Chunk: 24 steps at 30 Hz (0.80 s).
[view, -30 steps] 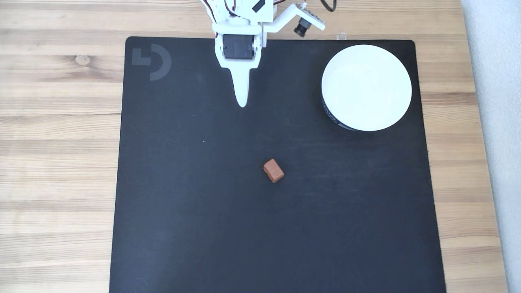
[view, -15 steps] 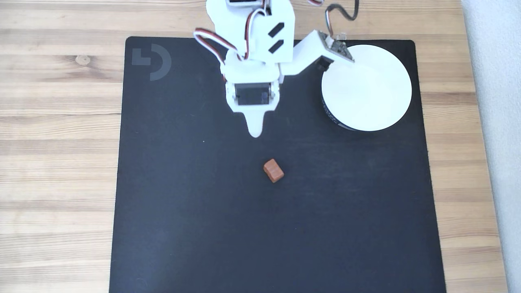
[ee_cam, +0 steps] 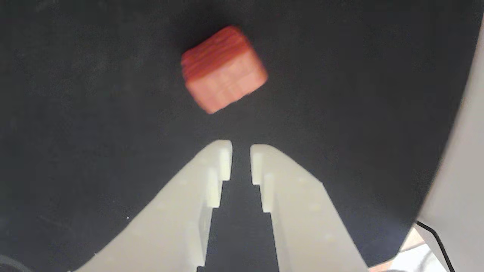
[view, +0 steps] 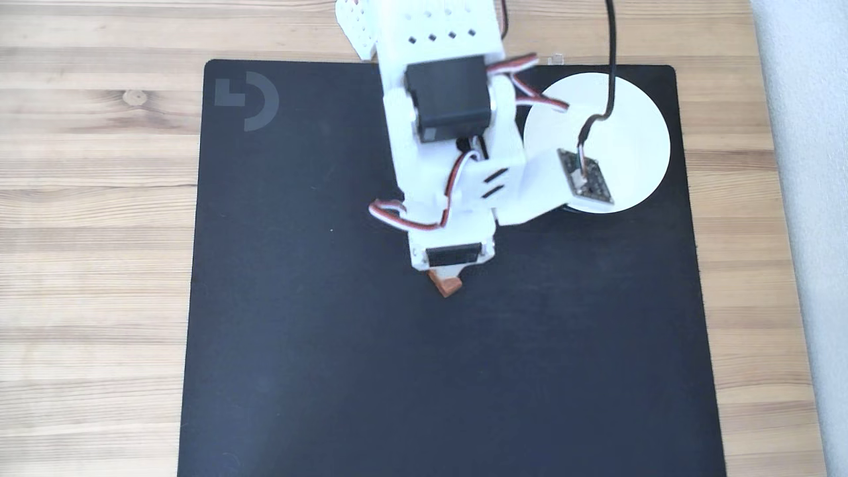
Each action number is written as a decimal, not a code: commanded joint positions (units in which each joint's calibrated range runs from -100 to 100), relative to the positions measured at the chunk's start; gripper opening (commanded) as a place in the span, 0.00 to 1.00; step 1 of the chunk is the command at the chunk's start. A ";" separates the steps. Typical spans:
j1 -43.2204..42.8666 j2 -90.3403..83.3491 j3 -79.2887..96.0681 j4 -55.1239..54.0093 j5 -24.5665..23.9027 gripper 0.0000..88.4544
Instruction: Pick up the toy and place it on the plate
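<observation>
In the wrist view the gripper [ee_cam: 241,158] comes in from the bottom edge, its two pale fingers [ee_cam: 211,177] drawn nearly together with only a narrow slit of dark mat between the tips; nothing is held between them. Just beyond the tips, apart from them, lies the toy [ee_cam: 224,73], a reddish-brown block with rounded edges, turned at an angle and resting on the black mat [ee_cam: 75,113]. Its outline is blurred, so the faint lines on its faces may be moulded grooves, though that is hard to tell. At the right edge of this view a pale curved surface rises out of focus, with a thin black cable [ee_cam: 435,236] low beside it.

In the fixed view, which looks down from above, the white arm [view: 450,165] reaches from the top edge down over the middle of the mat [view: 298,364]. The toy [view: 449,285] peeks out from under the arm's lower end, its upper part covered, near the centre of the mat. Red, white and black wires loop along the arm's side. Farther off, toward the mat's upper right corner, sits the plate [view: 629,119], round and plain white, well apart from the toy; the arm's camera bracket overlaps its lower left part. A grey logo [view: 248,99] marks the mat's upper left corner. The wooden counter [view: 93,199] surrounds the mat.
</observation>
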 commanded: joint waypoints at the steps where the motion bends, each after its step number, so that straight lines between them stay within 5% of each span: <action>1: -1.21 5.05 -9.95 4.57 0.36 0.03; 24: -2.55 15.47 -24.46 13.79 0.20 0.03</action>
